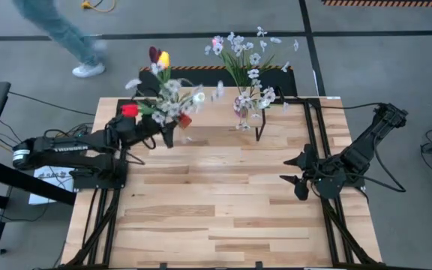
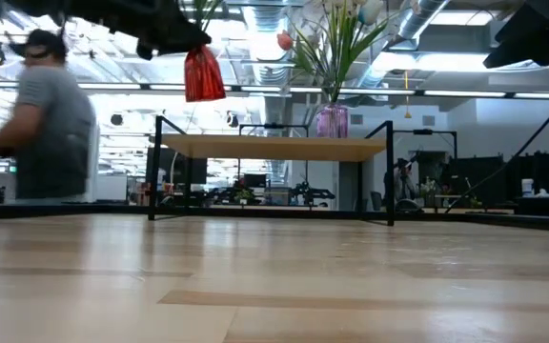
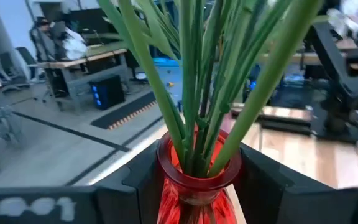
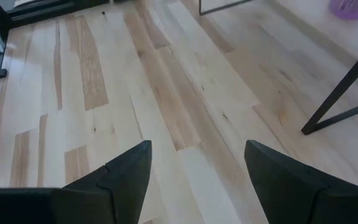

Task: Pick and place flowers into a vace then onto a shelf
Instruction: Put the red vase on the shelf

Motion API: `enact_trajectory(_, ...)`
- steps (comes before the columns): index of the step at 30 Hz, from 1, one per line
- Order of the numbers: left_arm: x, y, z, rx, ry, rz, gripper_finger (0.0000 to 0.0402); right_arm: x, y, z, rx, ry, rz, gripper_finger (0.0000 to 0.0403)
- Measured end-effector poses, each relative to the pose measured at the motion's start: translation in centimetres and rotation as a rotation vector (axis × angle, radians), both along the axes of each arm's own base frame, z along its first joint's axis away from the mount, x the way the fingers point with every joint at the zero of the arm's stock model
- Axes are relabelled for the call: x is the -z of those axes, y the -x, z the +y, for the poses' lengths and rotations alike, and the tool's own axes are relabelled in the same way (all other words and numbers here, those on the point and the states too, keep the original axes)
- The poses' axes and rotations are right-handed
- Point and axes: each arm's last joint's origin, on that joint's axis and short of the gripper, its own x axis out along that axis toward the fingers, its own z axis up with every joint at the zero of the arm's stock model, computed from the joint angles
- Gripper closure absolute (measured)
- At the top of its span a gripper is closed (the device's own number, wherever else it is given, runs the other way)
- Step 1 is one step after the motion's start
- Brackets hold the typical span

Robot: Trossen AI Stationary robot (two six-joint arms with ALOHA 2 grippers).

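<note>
A red glass vase (image 2: pixel 203 74) holds a bunch of green-stemmed flowers (image 1: pixel 163 94) with tulip heads and small white blossoms. My left gripper (image 1: pixel 171 132) is shut on it, high above the table's far left part. On the light-wood shelf (image 2: pixel 274 146) at the far edge stands a purple vase (image 2: pixel 332 121) with white blossom sprays (image 1: pixel 247 56). Over the table's right side my right gripper (image 1: pixel 295 180) hangs open, with only bare tabletop below it. My left gripper pinches the red vase's neck (image 3: pixel 194 180) just under its rim, one finger (image 3: pixel 138 180) on each side. The fingers come in level from the table's left. The vase hangs upright and clear of the table, the stems (image 3: pixel 197 87) rising out of its mouth.
The shelf's thin dark legs (image 2: pixel 390 171) stand on the tabletop near its far edge. A person (image 2: pixel 50 124) is beyond the table at the far left. The wide wooden tabletop (image 1: pixel 216 217) lies between the arms.
</note>
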Motion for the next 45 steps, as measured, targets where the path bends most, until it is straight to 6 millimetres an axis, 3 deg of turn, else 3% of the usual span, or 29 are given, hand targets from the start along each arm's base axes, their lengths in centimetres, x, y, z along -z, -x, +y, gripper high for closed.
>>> enact_trajectory(10, -2.5, -4.0, 4.5, -0.115, 0.016, 0.045, 0.0247, -0.3, -0.3, -1.0, 0.068, 0.002, -0.018, 0.0153)
enact_trajectory(15, -2.2, -5.5, 7.4, -0.132, 0.084, 0.055, 0.0248, -0.2, -0.6, -1.5, 0.105, 0.000, -0.014, 0.0153)
enact_trajectory(20, -1.0, -5.7, 9.3, -0.187, 0.153, 0.067, 0.0258, -0.2, -0.7, -1.7, 0.114, 0.002, -0.010, 0.0153)
enact_trajectory(28, -0.1, -5.8, 9.6, -0.224, 0.189, 0.099, 0.0246, -0.2, -0.7, -1.7, 0.107, 0.009, -0.009, 0.0153)
enact_trajectory(36, 2.0, -5.5, 9.0, -0.297, 0.219, 0.078, 0.0254, -0.2, -0.7, -1.7, 0.107, 0.008, -0.009, 0.0153)
enact_trajectory(45, 2.4, -5.6, 8.5, -0.292, 0.197, 0.076, 0.0246, -0.2, -0.7, -1.7, 0.107, 0.008, -0.009, 0.0153)
